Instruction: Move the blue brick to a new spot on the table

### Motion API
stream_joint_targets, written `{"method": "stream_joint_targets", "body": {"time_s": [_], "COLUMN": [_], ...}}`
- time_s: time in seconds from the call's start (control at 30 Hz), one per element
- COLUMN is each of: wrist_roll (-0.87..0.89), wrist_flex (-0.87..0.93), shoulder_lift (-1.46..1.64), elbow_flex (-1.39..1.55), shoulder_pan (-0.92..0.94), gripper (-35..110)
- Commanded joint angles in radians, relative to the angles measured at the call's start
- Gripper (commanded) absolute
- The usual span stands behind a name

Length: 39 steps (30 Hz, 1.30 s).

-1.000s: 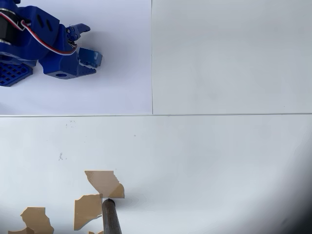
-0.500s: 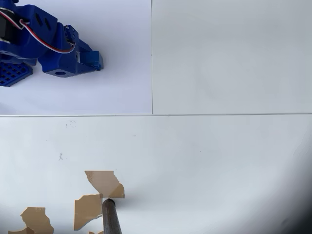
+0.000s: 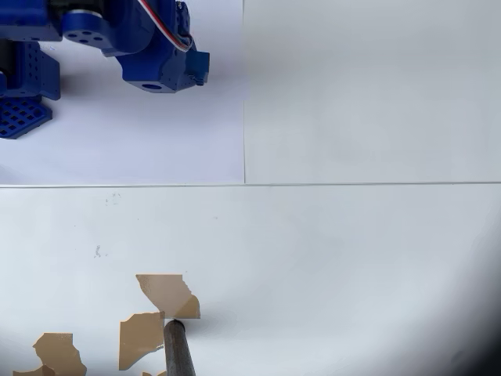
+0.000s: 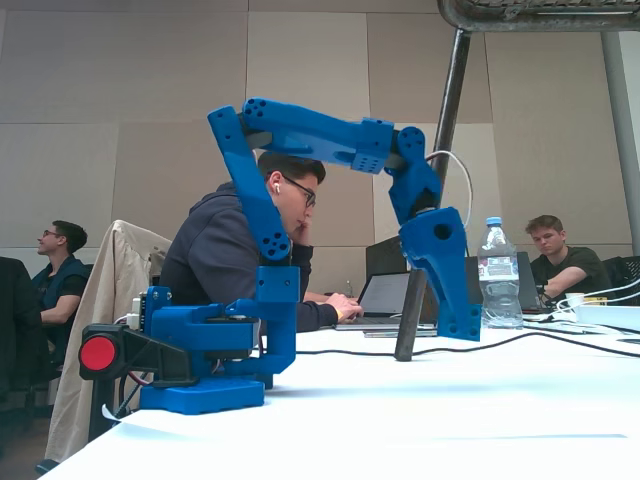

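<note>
In the overhead view my blue gripper [image 3: 196, 75] is at the top left, over the white paper sheet [image 3: 156, 149]. Its jaws are shut on the small blue brick [image 3: 201, 65], of which just a lighter blue corner shows at the tip. The fixed view shows the arm arched high and the gripper [image 4: 458, 322] pointing down, held a little above the white table [image 4: 420, 410]. There the brick cannot be told apart from the fingers.
The arm's blue perforated base [image 3: 19, 117] sits at the left edge. Torn brown patches [image 3: 166, 291] and a dark pole [image 3: 178, 348] lie at the lower left of the table [image 3: 352, 258]. A water bottle [image 4: 497, 275], a cable [image 4: 500, 345] and seated people are behind.
The gripper closed on the brick, then rose and swung right and towards the top of the overhead view, taking the brick along.
</note>
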Motion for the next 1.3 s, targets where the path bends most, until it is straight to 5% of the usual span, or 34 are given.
{"method": "stream_joint_targets", "body": {"time_s": [0.0,0.4,0.63,1.27], "wrist_roll": [0.043,0.161,0.204,0.215], "wrist_flex": [0.043,0.253,0.555,0.528], "shoulder_lift": [-0.120,-0.483,-0.920,-1.327], "elbow_flex": [-0.331,-0.848,-1.574,-1.898], "shoulder_pan": [-0.014,-0.077,-0.080,-0.041], "gripper": [0,1,3,0]}}
